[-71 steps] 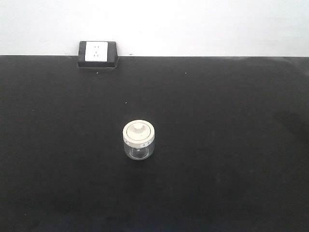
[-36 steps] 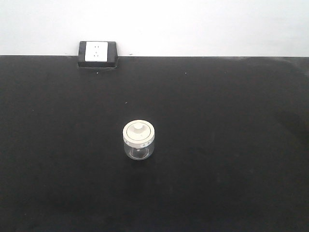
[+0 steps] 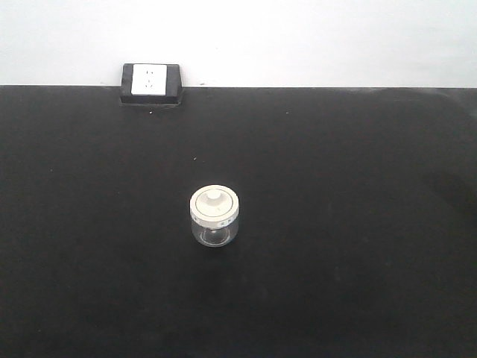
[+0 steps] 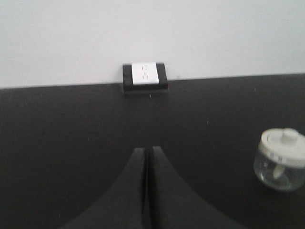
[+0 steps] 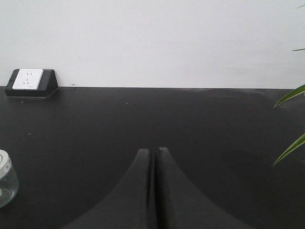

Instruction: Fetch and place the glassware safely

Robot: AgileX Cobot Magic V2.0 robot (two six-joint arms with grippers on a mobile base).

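One glass jar (image 3: pixel 215 217) in front view: upright on black table (image 3: pixel 358 224), axis vertical, cream lid (image 3: pixel 215 203) with knob up. Socket box (image 3: pixel 151 82) at far table edge by wall. No grippers visible here.
Left wrist: left gripper (image 4: pixel 146 153) fingers pressed together, empty; jar (image 4: pixel 282 159) off to its right, apart, upright.
Right wrist: right gripper (image 5: pixel 153 153) closed, empty; jar (image 5: pixel 6 179) far left, cropped by frame. Leaves (image 5: pixel 291 124) at right edge.

plain white wall (image 3: pixel 298 37) behind a black table (image 3: pixel 358 224), evenly lit.
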